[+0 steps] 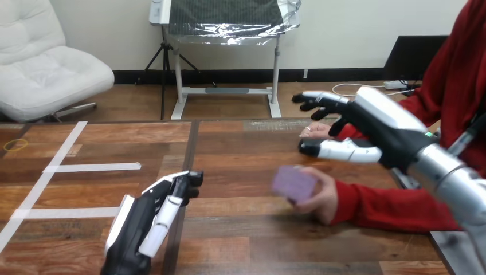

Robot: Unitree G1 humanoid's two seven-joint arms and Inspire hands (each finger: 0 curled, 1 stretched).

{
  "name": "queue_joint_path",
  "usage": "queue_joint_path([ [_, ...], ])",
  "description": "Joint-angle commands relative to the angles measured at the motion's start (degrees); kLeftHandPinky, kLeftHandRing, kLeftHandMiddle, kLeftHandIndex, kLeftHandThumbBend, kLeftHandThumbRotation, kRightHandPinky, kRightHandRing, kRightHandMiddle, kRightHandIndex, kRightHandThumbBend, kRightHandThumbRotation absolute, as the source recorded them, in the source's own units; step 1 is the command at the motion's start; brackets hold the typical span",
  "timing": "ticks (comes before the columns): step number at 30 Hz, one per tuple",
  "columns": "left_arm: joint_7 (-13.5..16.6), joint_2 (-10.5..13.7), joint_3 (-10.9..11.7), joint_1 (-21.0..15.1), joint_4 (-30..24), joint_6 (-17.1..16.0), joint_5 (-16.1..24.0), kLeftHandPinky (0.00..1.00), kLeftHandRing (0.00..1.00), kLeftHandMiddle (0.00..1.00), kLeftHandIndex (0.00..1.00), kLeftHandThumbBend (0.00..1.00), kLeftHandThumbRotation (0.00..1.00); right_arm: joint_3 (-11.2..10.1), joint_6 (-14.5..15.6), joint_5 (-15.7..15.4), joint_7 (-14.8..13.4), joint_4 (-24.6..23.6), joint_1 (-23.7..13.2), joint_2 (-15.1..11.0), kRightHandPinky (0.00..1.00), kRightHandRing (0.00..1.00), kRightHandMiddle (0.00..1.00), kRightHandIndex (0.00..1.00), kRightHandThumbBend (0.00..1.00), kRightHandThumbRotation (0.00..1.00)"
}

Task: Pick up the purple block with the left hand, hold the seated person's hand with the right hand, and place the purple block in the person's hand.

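The purple block lies in the person's hand, which moves above the wooden table right of centre with its fingers round the block. My left hand hovers low over the table to the block's left, well apart from it, fingers nearly straight and empty. My right hand is raised above and behind the block, open, with fingers and thumb spread toward the left and nothing between them. A second hand of the person lies flat on the table just beyond my right hand's fingers.
White tape strips mark the table's left half. A small yellow ring lies at the far left edge. The person's red sleeve stretches along the table's right side.
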Motion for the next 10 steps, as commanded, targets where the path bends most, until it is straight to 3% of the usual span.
queue_joint_path([
  [1, 0.85, -0.04, 1.09, -1.55, -4.20, -3.16, -0.63, 0.79, 0.74, 0.74, 0.69, 0.47, 0.96, -3.17, 0.14, 3.61, 0.46, -4.69, 0.39, -0.39, 0.60, 0.80, 0.86, 0.89, 1.00, 1.00],
  [7, 1.94, -0.70, 1.61, -0.28, -5.65, -3.46, -0.97, 0.78, 0.74, 0.75, 0.69, 0.54, 0.96, -4.88, -1.58, 8.95, -1.09, -6.67, 3.54, 3.05, 0.62, 0.81, 0.85, 0.87, 1.00, 1.00],
  [10, 1.94, -0.95, 1.80, 0.16, -6.30, -4.21, -1.80, 0.77, 0.75, 0.76, 0.70, 0.56, 0.95, -5.64, -2.60, 14.45, -1.40, -7.73, 5.63, 6.42, 0.66, 0.83, 0.86, 0.87, 1.00, 1.00],
])
